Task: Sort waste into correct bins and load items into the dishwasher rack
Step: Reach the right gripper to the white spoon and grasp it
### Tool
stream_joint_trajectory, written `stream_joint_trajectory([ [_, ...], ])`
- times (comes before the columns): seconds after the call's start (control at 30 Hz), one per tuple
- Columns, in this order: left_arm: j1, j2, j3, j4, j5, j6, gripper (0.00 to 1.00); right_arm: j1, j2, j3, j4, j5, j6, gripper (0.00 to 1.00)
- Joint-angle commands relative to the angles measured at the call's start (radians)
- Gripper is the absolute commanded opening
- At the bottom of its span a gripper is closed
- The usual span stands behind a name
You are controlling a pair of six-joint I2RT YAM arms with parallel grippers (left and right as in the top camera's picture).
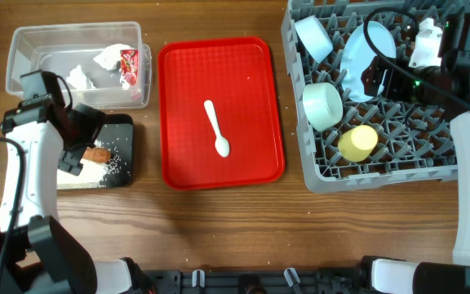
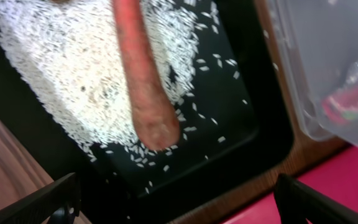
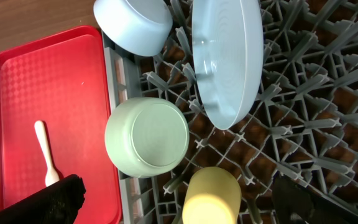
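Note:
An orange carrot (image 2: 145,74) lies on white rice grains (image 2: 61,68) in the black tray (image 2: 241,118). My left gripper (image 2: 182,208) hangs open just above it, holding nothing; overhead it is over the tray's left part (image 1: 76,139). The clear tub (image 1: 23,41) holds a red-and-white wrapper (image 1: 129,64) and crumpled paper (image 1: 111,57). The grey rack (image 1: 382,163) carries a pale bowl (image 3: 132,22), a blue plate (image 3: 225,56), a mint bowl (image 3: 146,137) and a yellow cup (image 3: 210,196). My right gripper (image 3: 179,202) stands open above the rack, not touching it.
A red tray (image 1: 186,147) lies between the bins and the rack, with a white spoon (image 1: 217,129) in its middle. Bare wood table runs along the front edge. The rack's upright pegs stand close under the right gripper.

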Motion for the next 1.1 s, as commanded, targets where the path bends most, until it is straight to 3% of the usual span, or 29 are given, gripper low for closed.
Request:
stream_joint_trajectory([
  [0.0, -0.074, -0.065, 0.02, 0.007, 0.016, 0.04, 0.99, -0.003, -0.016, -0.003, 0.006, -0.003, 0.011, 0.99],
  [0.17, -0.193, -0.072, 0.021, 0.042, 0.014, 0.069, 1.0, -0.003, -0.016, -0.003, 0.01, -0.003, 0.011, 1.0],
  [0.37, -0.414, -0.076, 0.097, 0.051, 0.02, 0.216, 0.99, 0.017, -0.016, -0.003, 0.036, -0.137, -0.041, 0.99],
  [0.53, -0.556, -0.075, 0.097, 0.023, 0.021, 0.224, 0.99, 0.098, -0.016, -0.003, 0.04, -0.137, -0.039, 1.0],
  [0.73, -0.636, -0.073, 0.096, 0.018, 0.053, 0.226, 1.0, 0.252, -0.014, -0.003, 0.082, -0.137, 0.011, 0.99],
  [1.07, -0.612, -0.073, 0.096, 0.011, 0.047, 0.249, 1.0, 0.433, 0.102, -0.003, 0.19, -0.137, 0.127, 0.98],
])
